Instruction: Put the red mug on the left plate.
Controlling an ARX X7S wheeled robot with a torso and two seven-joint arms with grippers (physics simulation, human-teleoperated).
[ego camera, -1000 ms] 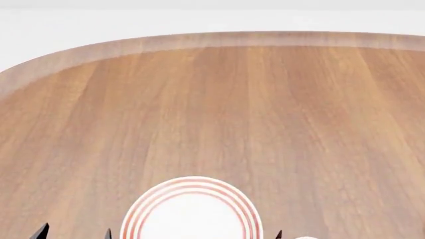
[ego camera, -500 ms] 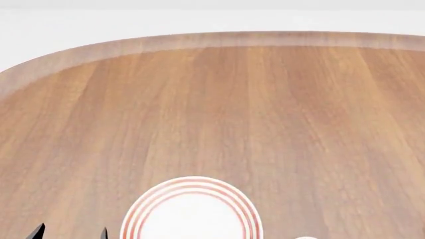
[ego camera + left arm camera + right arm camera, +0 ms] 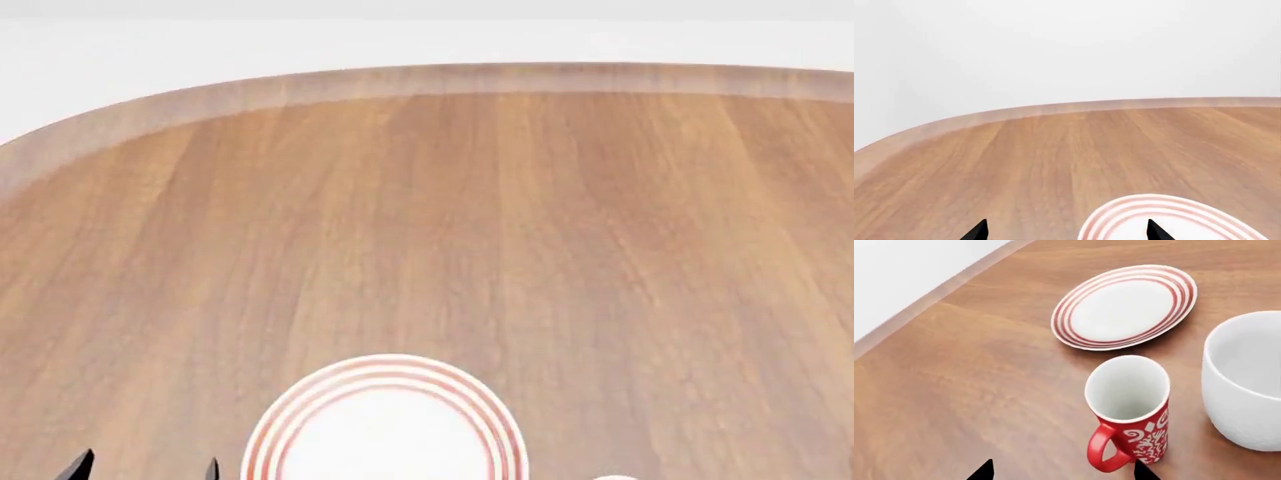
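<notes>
The red mug (image 3: 1131, 410) stands upright on the table (image 3: 974, 380), handle (image 3: 1104, 450) turned toward the right wrist camera, just short of the right plate and close beside a larger white mug (image 3: 1247, 380) without quite touching it. The right gripper (image 3: 1061, 471) hangs low before it, fingers (image 3: 984, 471) spread wide and holding nothing; one tip sits near the handle. The left gripper (image 3: 1064, 231) is also parted and empty, hovering at the near edge of the left plate. From the head view only the red mug's rim shows. It looks like glazed ceramic: rigid, smooth, probably slick and chippable, light enough for one arm. I'd pinch the body across its width, or the wall at the rim, not the loop handle.
</notes>
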